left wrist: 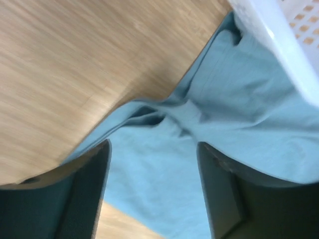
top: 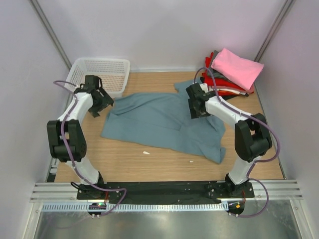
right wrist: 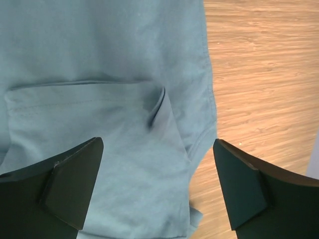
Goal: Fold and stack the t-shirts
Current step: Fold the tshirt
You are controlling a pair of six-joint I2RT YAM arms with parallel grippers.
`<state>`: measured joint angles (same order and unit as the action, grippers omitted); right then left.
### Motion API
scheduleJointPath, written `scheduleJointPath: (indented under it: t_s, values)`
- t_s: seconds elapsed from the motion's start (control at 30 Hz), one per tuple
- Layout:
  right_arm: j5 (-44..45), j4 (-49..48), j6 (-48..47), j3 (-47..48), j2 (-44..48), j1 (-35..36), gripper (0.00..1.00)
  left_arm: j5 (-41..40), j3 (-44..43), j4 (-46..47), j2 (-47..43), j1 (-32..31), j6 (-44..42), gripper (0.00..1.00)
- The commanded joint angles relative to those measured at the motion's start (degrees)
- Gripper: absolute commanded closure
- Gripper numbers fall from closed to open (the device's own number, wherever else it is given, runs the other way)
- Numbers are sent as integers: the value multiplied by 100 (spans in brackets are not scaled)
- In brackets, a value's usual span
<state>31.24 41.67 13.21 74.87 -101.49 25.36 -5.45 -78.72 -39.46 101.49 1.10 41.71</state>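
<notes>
Gaping, left hand (left wrist: 152, 152) and right hand (right wrist: 158, 144) overhang the teal t-shirt (top: 154, 119) — partly hidden beneath both.

Top view: bright, even, diffuse light, seemingly from overhead, with no glare. Shadows are soft, under the arms and along folds of the teal t-shirt (top: 159, 122). Focus is sharp throughout, and the wall rails splay slightly at the edges.

Left wrist view: smeared blur over the table (left wrist: 60, 64). The basket (left wrist: 284, 35) is washed out. The left fingers (left wrist: 82, 199) are dark and soft.

Right wrist view: cloth and wood grain are crisp. The right fingers (right wrist: 70, 184) are shadowed and slightly unfocused.
</notes>
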Motion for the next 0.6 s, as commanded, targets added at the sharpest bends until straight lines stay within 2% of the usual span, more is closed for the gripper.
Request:
scheduleJointPath:
  t_s: [0.0,0.03,0.1,0.17,0.23,0.37,0.43,0.57]
  values:
    - [101,-80,523,3,883,-14,0,-448,433,-413,-1058,-40,12,15]
    - [14,-89,698,-356,1147,-49,0,-326,689,-378,-1261,-40,38,11]
    - [-258,16,1366,-744,1920,-189,0,-150,1137,-273,-1587,-31,91,9]
    - [-469,60,2023,-1412,2465,-295,0,61,1823,-124,-2027,-40,196,9]
    - [-838,157,2439,-2025,3388,-505,0,202,2480,-1,-2326,-31,284,12]
    - [-1340,376,3440,-2784,4838,-875,0,308,3500,674,-3081,-49,600,13]
    - [-1306,613,3985,-3047,5469,-963,1,317,3748,869,-3162,-49,645,13]
    - [-1331,842,4295,-3329,6000,-1340,5,317,4048,1317,-2961,-49,654,13]
